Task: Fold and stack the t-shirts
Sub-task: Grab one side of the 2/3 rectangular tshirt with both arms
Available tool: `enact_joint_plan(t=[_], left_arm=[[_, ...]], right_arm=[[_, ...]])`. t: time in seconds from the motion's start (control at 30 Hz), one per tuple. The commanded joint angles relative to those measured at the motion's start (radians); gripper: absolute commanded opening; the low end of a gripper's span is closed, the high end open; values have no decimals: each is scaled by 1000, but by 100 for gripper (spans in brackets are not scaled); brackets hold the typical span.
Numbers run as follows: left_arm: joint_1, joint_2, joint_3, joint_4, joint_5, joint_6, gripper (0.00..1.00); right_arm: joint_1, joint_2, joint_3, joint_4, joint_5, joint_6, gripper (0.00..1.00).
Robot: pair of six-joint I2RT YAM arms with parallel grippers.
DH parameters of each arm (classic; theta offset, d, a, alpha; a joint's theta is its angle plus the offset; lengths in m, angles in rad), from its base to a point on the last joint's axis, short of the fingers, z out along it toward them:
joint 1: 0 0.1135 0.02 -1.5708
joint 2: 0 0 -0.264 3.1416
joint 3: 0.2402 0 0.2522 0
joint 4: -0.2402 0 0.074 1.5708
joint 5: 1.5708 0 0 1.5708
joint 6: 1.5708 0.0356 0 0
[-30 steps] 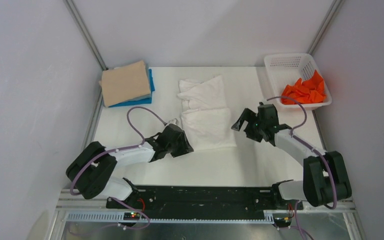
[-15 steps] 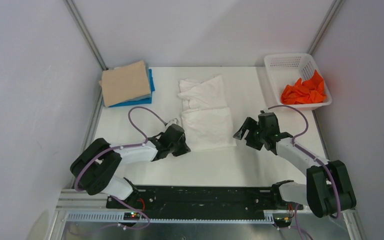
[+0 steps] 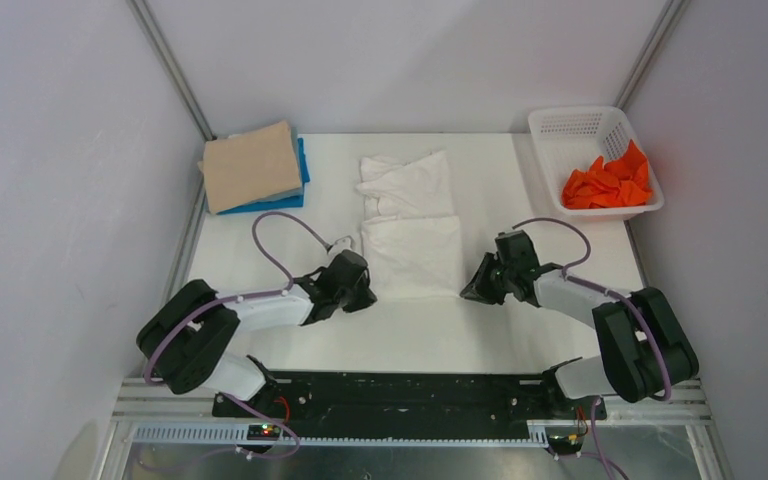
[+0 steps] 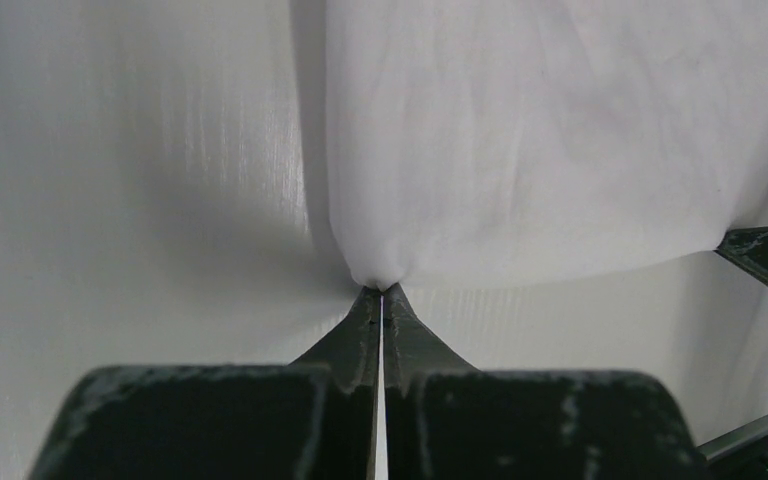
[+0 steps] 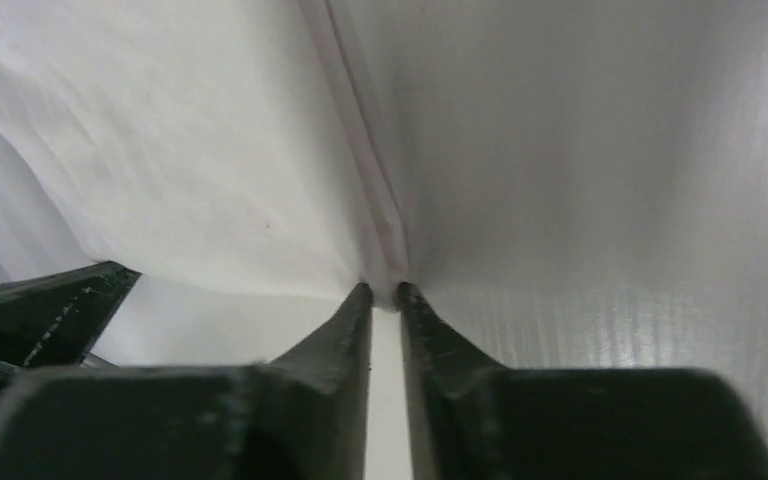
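Observation:
The white t-shirt lies half folded in the middle of the table, with its upper part farther back. My left gripper sits at its near left corner, shut on the cloth tip. My right gripper is at the near right corner; its fingers pinch the hem with only a narrow gap between them. The folded beige t-shirt rests on the blue t-shirt at the back left. The orange t-shirt lies crumpled in the basket.
A white lattice basket stands at the back right corner. Grey walls with metal rails enclose the table on three sides. The arm bases and a black rail run along the near edge.
My right gripper has come down and left to the shirt's near right corner and closed there. My left gripper has shut on the near left corner.

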Motion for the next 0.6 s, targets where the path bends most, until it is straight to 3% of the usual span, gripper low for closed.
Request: enact_joint_plan(t=[0.0,0.23,0.3,0.57], left_arm=[[-23,-37,-49,-41,-47,21,0],[-132,-183,-194,-55,-45,-31,0],[-195,-292,-240,-93,-51,-72,0],[-522,-708,-337,-261,-37,-257,0]], right_arm=[[39,8,-1,7,-3,25,4],[103,-107,-60,-107,18,19,0],[135,-176,-97,-163,13,18,0],[415,-638,-197,-490,2,199,0]])
